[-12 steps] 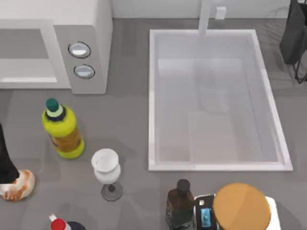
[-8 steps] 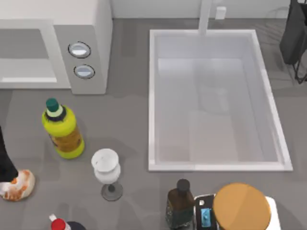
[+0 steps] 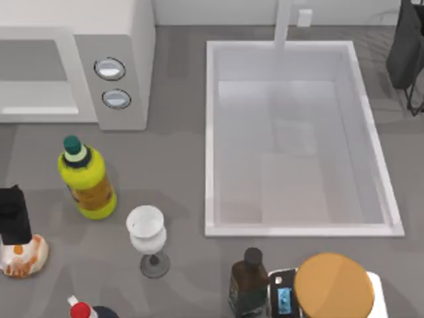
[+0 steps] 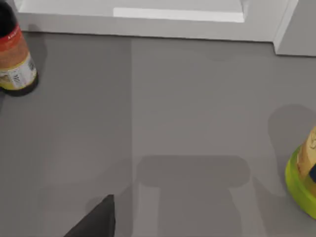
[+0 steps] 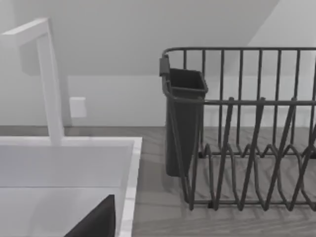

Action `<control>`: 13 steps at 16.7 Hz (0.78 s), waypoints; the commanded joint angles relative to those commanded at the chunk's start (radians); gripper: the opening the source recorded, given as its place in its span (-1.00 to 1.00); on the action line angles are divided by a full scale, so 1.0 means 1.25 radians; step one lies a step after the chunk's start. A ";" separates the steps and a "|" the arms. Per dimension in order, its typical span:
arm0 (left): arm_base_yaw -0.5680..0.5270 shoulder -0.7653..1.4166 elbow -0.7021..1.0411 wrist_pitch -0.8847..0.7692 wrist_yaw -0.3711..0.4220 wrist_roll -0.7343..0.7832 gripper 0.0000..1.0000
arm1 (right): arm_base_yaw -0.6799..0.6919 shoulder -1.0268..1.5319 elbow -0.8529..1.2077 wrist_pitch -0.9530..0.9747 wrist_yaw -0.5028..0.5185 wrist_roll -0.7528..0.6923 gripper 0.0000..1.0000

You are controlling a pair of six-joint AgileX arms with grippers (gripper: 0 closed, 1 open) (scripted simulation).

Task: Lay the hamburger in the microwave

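Black left gripper [image 3: 14,215] just over the hamburger [image 3: 24,257].

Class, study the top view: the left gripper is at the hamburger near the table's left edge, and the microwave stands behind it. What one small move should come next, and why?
Probably a short lift. The left gripper sits right over the hamburger, which rests low on the table. Raising it would likely clear the yellow bottle before moving toward the microwave. The fingers do not hold it.

even soft lighting, faint blurred shadows on table [image 3: 179,165], no glare
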 joint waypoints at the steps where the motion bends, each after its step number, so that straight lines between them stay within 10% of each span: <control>1: -0.003 0.076 0.042 -0.044 0.002 -0.005 1.00 | 0.000 0.000 0.000 0.000 0.000 0.000 1.00; 13: -0.016 0.768 0.446 -0.450 0.001 -0.053 1.00 | 0.000 0.000 0.000 0.000 0.000 0.000 1.00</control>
